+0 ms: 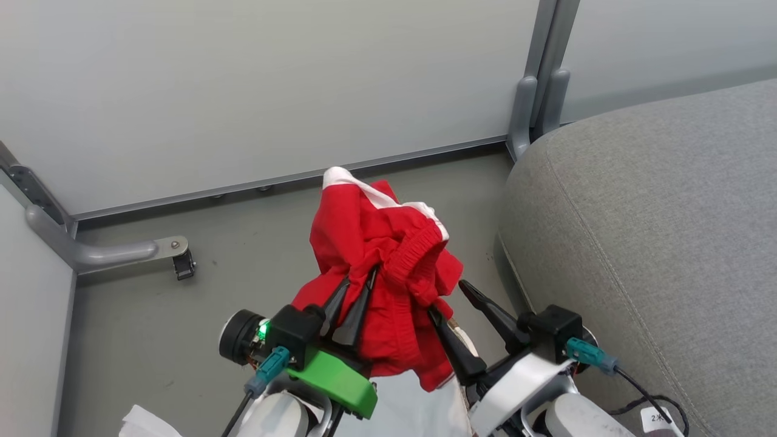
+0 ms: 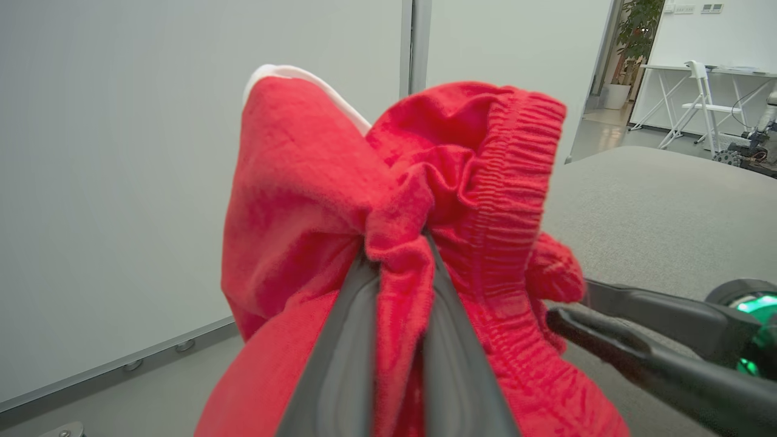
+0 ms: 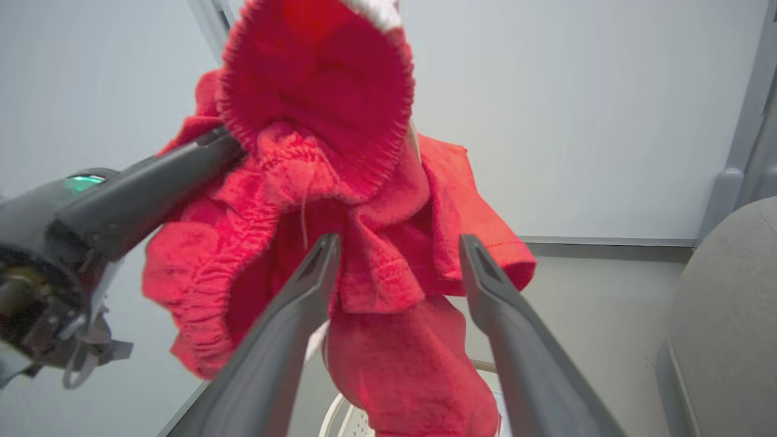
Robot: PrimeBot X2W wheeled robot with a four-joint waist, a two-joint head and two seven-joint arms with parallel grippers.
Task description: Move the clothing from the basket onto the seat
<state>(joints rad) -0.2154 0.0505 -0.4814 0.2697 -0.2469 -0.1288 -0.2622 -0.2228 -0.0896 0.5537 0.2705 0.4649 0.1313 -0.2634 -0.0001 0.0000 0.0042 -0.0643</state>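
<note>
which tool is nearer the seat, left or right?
Right. The right tool, open, is on the side of the clothing that faces the seat; the left tool, shut on the clothing, is farther off.

Pale grey partition panels (image 1: 243,91) close the space, joined at a grey metal post (image 1: 542,67), with a darker strip along their bottom edge. The floor (image 1: 182,328) is dull grey-green. Near its left edge sits a metal foot (image 1: 115,252) with a small black caster (image 1: 184,266). Past the panels, a potted plant (image 2: 634,30), a white table (image 2: 668,68) and a white chair (image 2: 703,79) stand in bright, even light.
</note>
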